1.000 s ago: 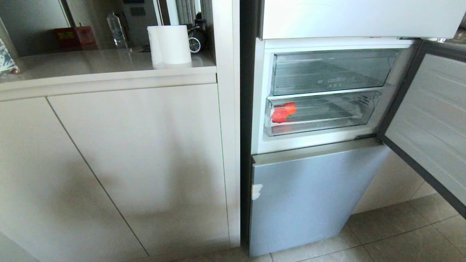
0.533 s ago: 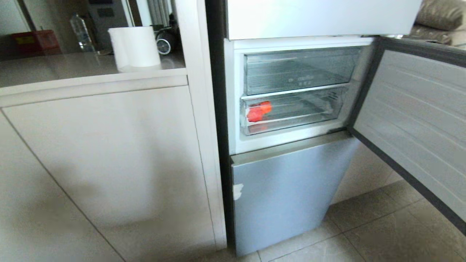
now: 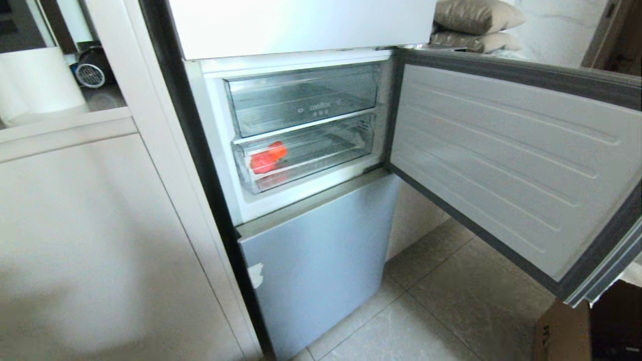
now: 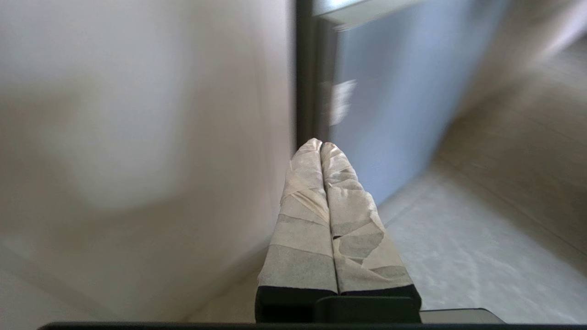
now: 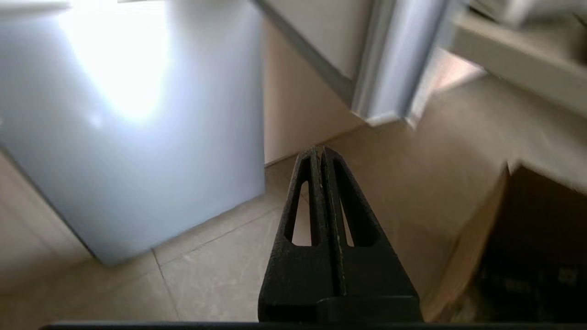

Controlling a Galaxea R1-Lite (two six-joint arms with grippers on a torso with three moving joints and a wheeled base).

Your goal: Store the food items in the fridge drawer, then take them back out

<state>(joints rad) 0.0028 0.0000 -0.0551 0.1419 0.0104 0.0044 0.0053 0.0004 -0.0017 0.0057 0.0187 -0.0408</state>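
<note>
Both grippers, left gripper (image 4: 320,145) and right gripper (image 5: 319,149), were pinched closed, empty; I saw blurry red food items (image 3: 267,157) through the fridge drawer (image 3: 306,173).

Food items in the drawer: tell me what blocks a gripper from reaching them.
The fridge door hangs open, but the drawer is pushed in under the lettered bin, so its clear front lip stands before the food items. Both grippers, left and right, are shut and well above the floor.
</note>
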